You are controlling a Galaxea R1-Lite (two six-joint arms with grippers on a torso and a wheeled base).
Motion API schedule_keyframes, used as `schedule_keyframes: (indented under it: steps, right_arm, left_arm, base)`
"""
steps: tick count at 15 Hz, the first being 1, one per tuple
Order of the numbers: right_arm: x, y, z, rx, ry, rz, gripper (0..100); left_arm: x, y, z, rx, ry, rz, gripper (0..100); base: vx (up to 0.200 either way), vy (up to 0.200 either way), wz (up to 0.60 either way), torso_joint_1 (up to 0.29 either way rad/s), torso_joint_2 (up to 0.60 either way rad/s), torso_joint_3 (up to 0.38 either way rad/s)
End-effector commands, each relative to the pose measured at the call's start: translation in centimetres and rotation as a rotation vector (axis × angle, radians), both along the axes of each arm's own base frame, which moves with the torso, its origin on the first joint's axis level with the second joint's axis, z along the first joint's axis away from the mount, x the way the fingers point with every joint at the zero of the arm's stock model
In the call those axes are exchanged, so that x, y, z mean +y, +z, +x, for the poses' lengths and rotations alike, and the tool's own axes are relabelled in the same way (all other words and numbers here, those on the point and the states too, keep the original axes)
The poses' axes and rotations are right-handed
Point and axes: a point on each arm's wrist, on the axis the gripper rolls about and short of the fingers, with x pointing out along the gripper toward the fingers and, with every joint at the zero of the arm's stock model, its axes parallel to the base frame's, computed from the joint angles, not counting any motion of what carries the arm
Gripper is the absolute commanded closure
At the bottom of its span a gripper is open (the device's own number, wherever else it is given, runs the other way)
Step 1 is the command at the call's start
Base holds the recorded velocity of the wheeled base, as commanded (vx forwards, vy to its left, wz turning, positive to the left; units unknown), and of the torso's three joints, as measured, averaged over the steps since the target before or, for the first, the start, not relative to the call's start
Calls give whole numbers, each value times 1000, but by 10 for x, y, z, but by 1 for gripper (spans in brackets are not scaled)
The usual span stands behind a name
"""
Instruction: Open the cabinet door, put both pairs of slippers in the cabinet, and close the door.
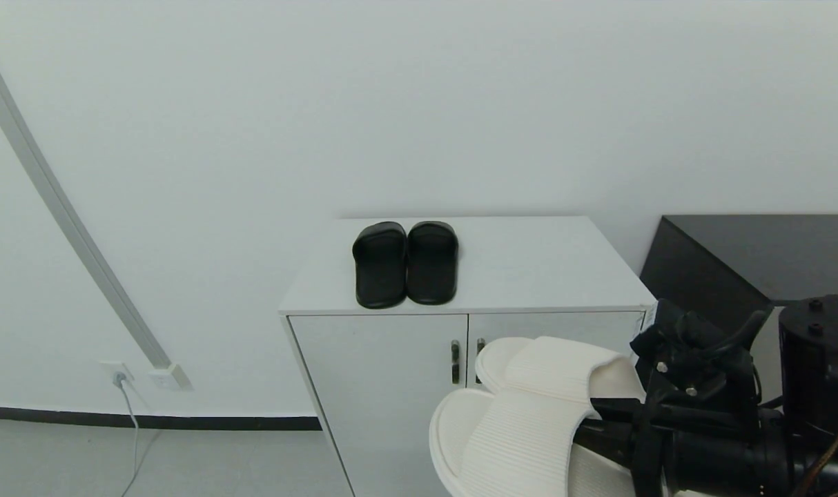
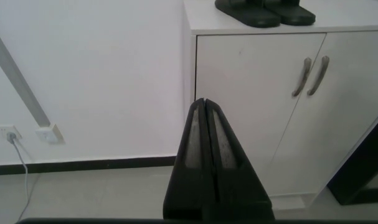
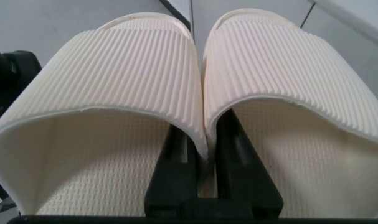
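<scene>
Head view shows the cabinet doors (image 1: 384, 386) shut, black slippers (image 1: 405, 264) on top, white slippers (image 1: 529, 407) pinched in the right hand (image 3: 204, 146) near the front right; the left hand (image 2: 205, 118), closed and empty, should open onto the left handle (image 1: 455, 362) and pull wide

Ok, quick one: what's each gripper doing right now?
Left gripper: shut, holding nothing.
Right gripper: shut on the white slippers, pinching both inner edges together.
</scene>
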Motion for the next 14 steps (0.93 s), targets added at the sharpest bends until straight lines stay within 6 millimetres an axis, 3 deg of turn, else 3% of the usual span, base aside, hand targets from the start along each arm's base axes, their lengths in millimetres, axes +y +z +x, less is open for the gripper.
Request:
schedule_keyframes:
  steps: [1,9,10,14]
  right_arm:
    - [0,-2,0,4,2,-6,100]
    - [0,-3,0,8,3,-11,100]
    - [1,-3,0,9,3,-12,100]
    - [0,-6,-1,16,5,-19,100]
  left_arm:
    - [0,0,0,3,0,0,100]
    - [0,0,0,3,0,-1,100]
    - [0,0,0,3,0,-1,0]
    - [0,0,0,3,0,-1,0]
  base:
    - [0,0,0,-168,413,232]
    - [0,0,0,-211,521,307]
    - [0,0,0,-203,515,310]
    - [0,0,0,-179,494,316]
